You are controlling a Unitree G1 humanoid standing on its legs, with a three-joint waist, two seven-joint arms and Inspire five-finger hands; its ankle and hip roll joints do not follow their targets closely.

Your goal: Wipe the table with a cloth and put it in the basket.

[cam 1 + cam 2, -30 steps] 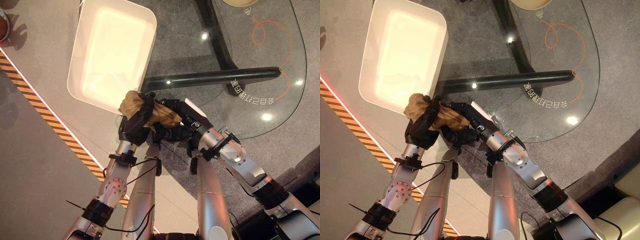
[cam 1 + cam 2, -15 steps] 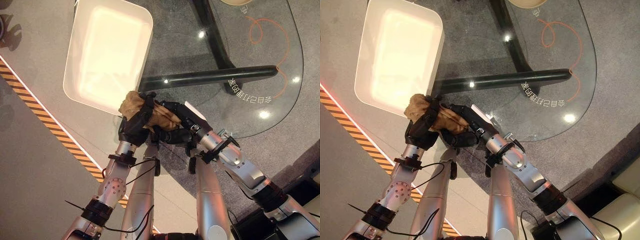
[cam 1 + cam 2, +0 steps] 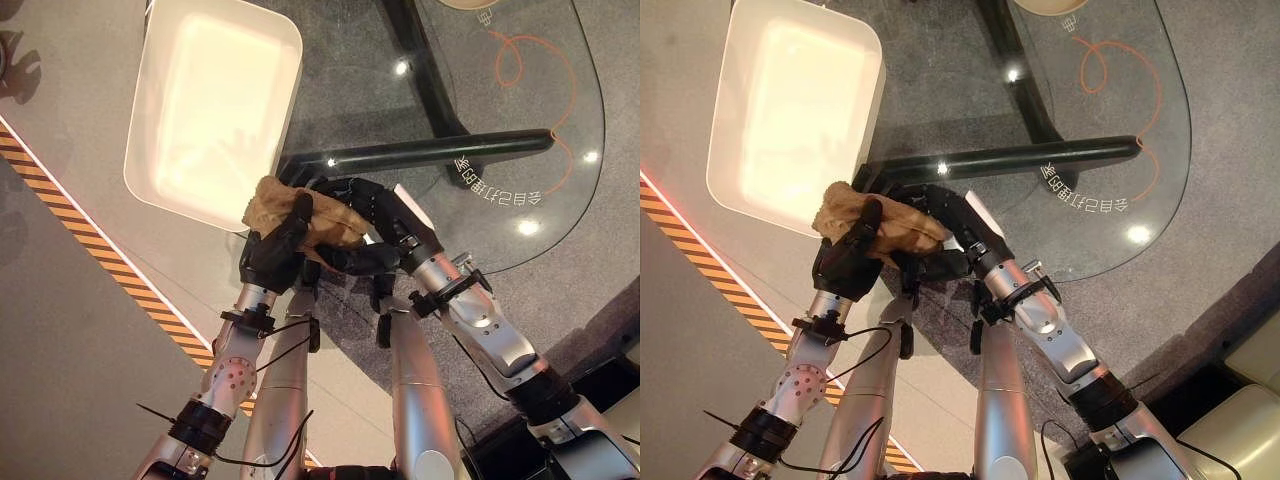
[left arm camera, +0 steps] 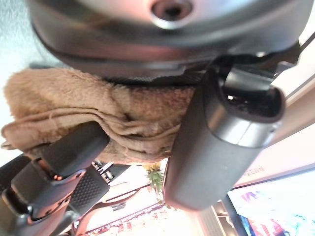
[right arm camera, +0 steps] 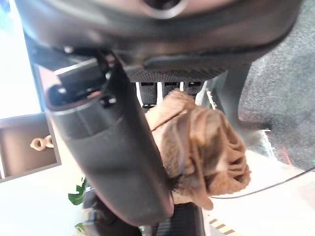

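With the left hand's fingers curled round the brown cloth (image 3: 305,215), both hands (image 3: 275,255) (image 3: 375,235) hover beside the white basket (image 3: 160,110).

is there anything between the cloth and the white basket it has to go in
Nothing visible. The cloth, gripped by the left hand, sits just off the near corner of the open basket, with no object between them.

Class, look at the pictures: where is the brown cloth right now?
In the eye views the cloth is bunched between both hands, the left hand curled on it and the right hand open, just beside the white basket's near corner.
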